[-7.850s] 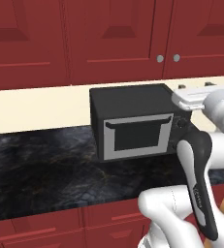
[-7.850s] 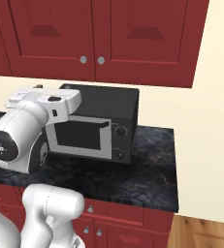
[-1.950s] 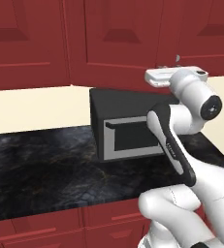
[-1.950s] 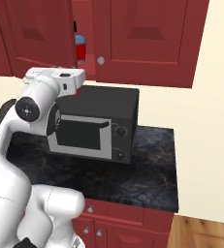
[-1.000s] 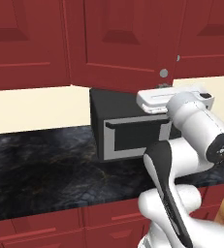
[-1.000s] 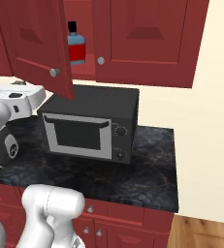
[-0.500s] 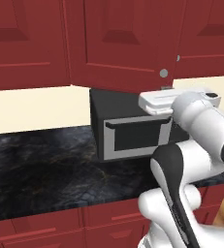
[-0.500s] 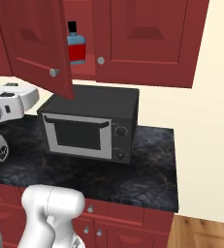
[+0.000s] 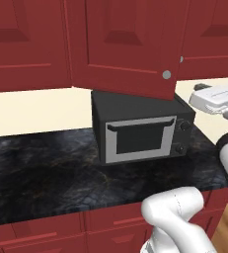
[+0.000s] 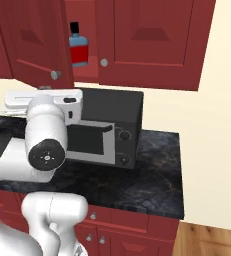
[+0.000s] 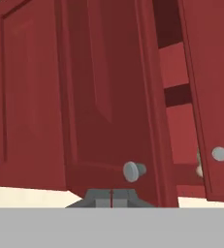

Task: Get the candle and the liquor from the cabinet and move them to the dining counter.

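Note:
The cabinet [image 10: 137,40] has its left door [image 10: 32,35] swung partly open. On its red shelf stands the liquor [image 10: 78,47], blue with a red label and a black cap. My gripper [image 10: 44,88] is shut on nothing and sits just below the open door's knob [image 10: 55,75]; it also shows as my gripper [image 9: 200,90] at the right edge. In the hand view my gripper [image 11: 111,197] points up at that knob [image 11: 133,170]. A cream sliver of the candle [image 11: 199,164] peeks past the right door's edge. The dining counter is out of view.
A black microwave [image 9: 140,136] stands on the black marbled counter [image 9: 41,168] directly under the cabinet. The open door [image 9: 125,44] overhangs the microwave's top. Red drawer fronts [image 10: 122,225] run below the counter. The cabinet's right door [image 11: 215,97] stays shut.
The cabinet door has swung from shut to partly open, uncovering the liquor. My hand has come off the knob and shifted right, below the door.

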